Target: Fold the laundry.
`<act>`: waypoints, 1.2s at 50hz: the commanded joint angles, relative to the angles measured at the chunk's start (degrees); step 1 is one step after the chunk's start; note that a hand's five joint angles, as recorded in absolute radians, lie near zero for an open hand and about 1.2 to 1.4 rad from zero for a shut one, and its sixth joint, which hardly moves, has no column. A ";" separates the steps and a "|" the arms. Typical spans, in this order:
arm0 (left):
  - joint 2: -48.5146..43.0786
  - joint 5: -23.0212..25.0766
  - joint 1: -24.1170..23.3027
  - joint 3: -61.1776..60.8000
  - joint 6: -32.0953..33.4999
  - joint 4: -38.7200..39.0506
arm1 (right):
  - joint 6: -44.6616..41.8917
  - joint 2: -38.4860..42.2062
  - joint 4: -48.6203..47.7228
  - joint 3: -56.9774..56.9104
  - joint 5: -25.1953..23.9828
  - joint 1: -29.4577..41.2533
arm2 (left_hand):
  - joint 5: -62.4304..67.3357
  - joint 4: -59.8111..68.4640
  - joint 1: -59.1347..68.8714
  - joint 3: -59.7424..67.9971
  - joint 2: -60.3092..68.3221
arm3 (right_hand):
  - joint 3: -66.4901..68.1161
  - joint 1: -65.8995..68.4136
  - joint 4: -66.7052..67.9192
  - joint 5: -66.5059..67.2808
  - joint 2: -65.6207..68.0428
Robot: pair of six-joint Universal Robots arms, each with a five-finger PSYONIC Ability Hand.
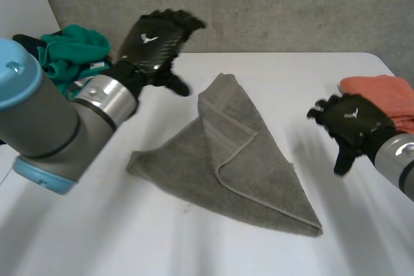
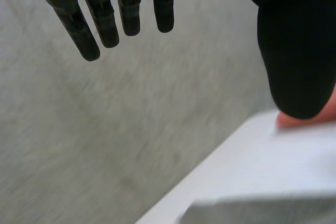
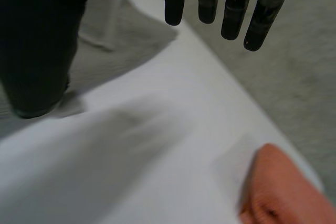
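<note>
The left hand (image 1: 154,42) and right hand (image 1: 354,121) are held with fingers straight, nothing grasped, clear of the grey towel (image 1: 239,159)

Left arm (image 1: 58,117), grey joints with light-blue caps, reaches forward. Black left hand (image 1: 154,42) aloft, fingers (image 2: 105,19) straight, slightly spread, thumb (image 2: 296,51) well apart, holding nothing. Right arm (image 1: 402,159) comes in low from side. Black right hand (image 1: 354,121) hovers, fingers (image 3: 209,1) straight, thumb (image 3: 37,51) apart, empty.
</note>
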 commanded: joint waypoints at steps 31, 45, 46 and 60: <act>-27.94 18.10 -4.38 10.05 46.76 -11.59 | -1.37 6.71 -6.04 11.03 7.04 11.48 | 27.12 26.56 25.96 26.15 26.35 | -2.12 -2.36 -3.49 -3.48 -2.97; -30.84 17.93 -5.08 12.25 46.93 -11.68 | -1.28 6.62 -7.01 11.03 7.12 11.57 | 45.65 45.08 44.48 44.67 44.87 | -2.12 -2.36 -3.49 -3.48 -2.97; -31.01 17.93 -5.08 12.25 47.02 -11.59 | -1.28 6.62 -7.09 11.03 7.12 11.57 | 44.81 44.25 43.64 43.83 44.04 | -2.12 -2.36 -3.49 -3.48 -2.97; -31.19 16.44 -5.79 12.43 47.28 -11.68 | -1.28 6.36 -7.10 11.03 7.30 11.48 | 36.50 35.94 35.34 35.53 35.73 | -2.12 -2.36 -3.49 -3.48 -2.97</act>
